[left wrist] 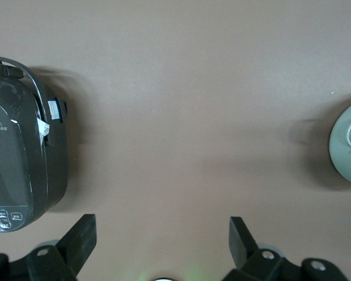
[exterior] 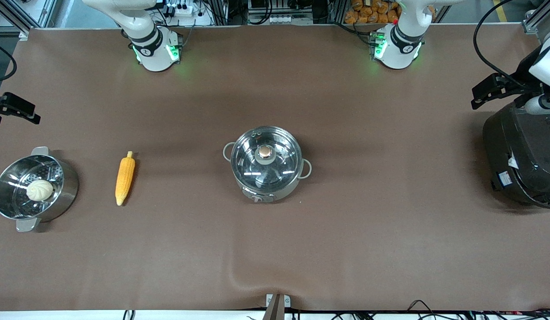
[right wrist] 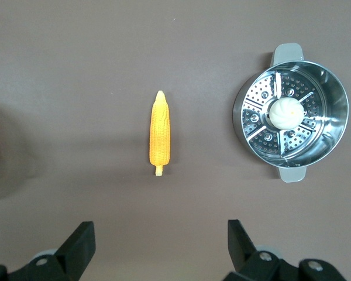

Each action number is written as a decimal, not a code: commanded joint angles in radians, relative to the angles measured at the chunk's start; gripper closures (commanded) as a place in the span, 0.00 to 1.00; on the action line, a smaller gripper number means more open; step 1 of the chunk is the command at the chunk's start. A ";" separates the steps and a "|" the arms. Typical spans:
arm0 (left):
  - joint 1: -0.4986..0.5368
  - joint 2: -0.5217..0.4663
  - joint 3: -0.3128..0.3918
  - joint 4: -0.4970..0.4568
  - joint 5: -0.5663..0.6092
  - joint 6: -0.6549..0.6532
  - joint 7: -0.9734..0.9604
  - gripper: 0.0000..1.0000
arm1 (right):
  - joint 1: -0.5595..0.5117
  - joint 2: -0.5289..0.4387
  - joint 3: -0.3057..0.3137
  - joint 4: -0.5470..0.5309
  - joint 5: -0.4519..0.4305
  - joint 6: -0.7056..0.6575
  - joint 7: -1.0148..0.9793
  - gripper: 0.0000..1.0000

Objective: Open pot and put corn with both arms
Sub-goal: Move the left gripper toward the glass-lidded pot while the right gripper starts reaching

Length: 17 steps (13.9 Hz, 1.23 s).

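The shiny steel pot [exterior: 266,163] stands mid-table with its glass lid [exterior: 275,164] on and the copper knob [exterior: 265,152] on top. Its edge shows in the left wrist view [left wrist: 348,143]. The yellow corn [exterior: 125,178] lies on the table between the pot and the steamer pot, toward the right arm's end; it also shows in the right wrist view [right wrist: 159,136]. My right gripper [exterior: 21,111] [right wrist: 161,237] is open and empty, high over that end. My left gripper [exterior: 483,95] [left wrist: 162,234] is open and empty, up beside the rice cooker.
A steel steamer pot [exterior: 32,189] [right wrist: 289,120] with a white bun [exterior: 39,190] [right wrist: 285,112] in it stands at the right arm's end. A large black rice cooker [exterior: 523,151] [left wrist: 17,158] stands at the left arm's end. Brown cloth covers the table.
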<state>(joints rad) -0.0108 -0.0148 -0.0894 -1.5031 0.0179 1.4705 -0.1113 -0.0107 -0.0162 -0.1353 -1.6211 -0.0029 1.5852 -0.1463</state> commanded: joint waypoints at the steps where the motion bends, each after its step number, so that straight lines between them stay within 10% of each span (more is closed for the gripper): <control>1: 0.009 -0.008 0.000 0.011 -0.021 0.002 0.019 0.00 | -0.008 -0.011 0.008 -0.005 0.011 -0.008 0.016 0.00; 17: -0.279 0.286 -0.041 0.069 -0.029 0.180 -0.339 0.00 | 0.008 0.035 0.010 -0.156 0.014 0.164 0.070 0.00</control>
<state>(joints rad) -0.2357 0.1967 -0.1357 -1.4791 0.0115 1.6036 -0.3564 -0.0067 0.0114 -0.1279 -1.6829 -0.0021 1.6549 -0.0915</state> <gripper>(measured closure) 0.000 0.000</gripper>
